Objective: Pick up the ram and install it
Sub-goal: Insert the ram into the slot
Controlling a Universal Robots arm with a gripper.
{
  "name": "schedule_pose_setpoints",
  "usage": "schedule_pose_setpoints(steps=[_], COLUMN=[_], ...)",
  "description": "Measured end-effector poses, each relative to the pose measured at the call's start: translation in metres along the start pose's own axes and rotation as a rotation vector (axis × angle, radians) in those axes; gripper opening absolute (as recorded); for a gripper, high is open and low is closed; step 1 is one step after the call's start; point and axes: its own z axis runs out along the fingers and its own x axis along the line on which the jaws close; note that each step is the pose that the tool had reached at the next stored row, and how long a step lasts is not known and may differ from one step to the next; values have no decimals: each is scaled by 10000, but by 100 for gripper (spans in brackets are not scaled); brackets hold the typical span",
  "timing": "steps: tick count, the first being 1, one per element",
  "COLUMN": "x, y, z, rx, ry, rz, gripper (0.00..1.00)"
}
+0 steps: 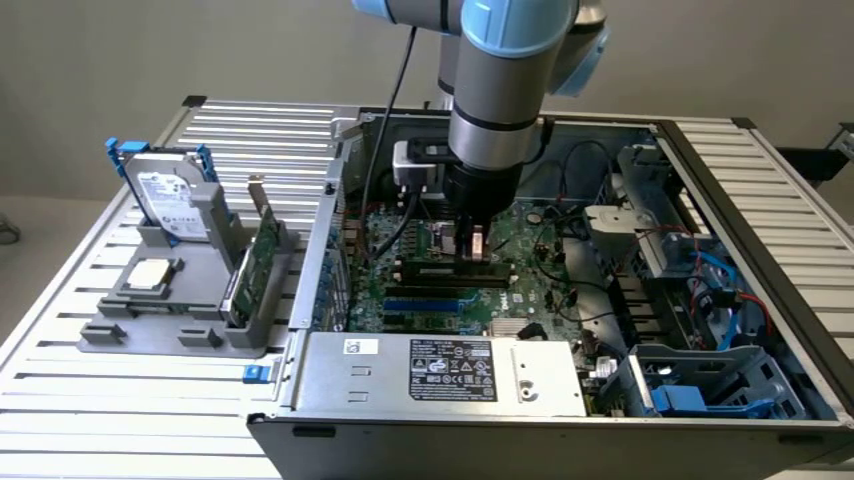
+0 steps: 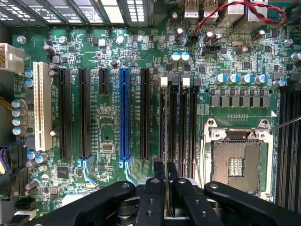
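My gripper (image 1: 470,250) hangs low inside the open computer case, straight over the motherboard (image 1: 534,290). In the wrist view its two black fingers (image 2: 159,175) stand almost together, shut on the ram (image 2: 165,193), which I see edge-on as a thin strip between them. The strip lines up with the black memory slots (image 2: 178,127) beside the processor socket (image 2: 237,162), over the slot nearest the long expansion slots. How deep the ram sits in that slot is hidden by the fingers.
A grey holder (image 1: 134,335) at the exterior view's left carries a silver-labelled hard drive (image 1: 167,190) and a green expansion card (image 1: 260,265). The power supply (image 1: 441,368) fills the case's front. Cables and a blue drive cage (image 1: 694,395) crowd the case's right side.
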Motion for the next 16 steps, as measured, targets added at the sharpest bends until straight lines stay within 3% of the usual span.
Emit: schedule_pose_setpoints(steps=[15,16], x=[0,0], y=[-1,-1], z=[34,34], rx=[0,0], ry=[2,2], rz=[-14,-14], gripper=[15,27])
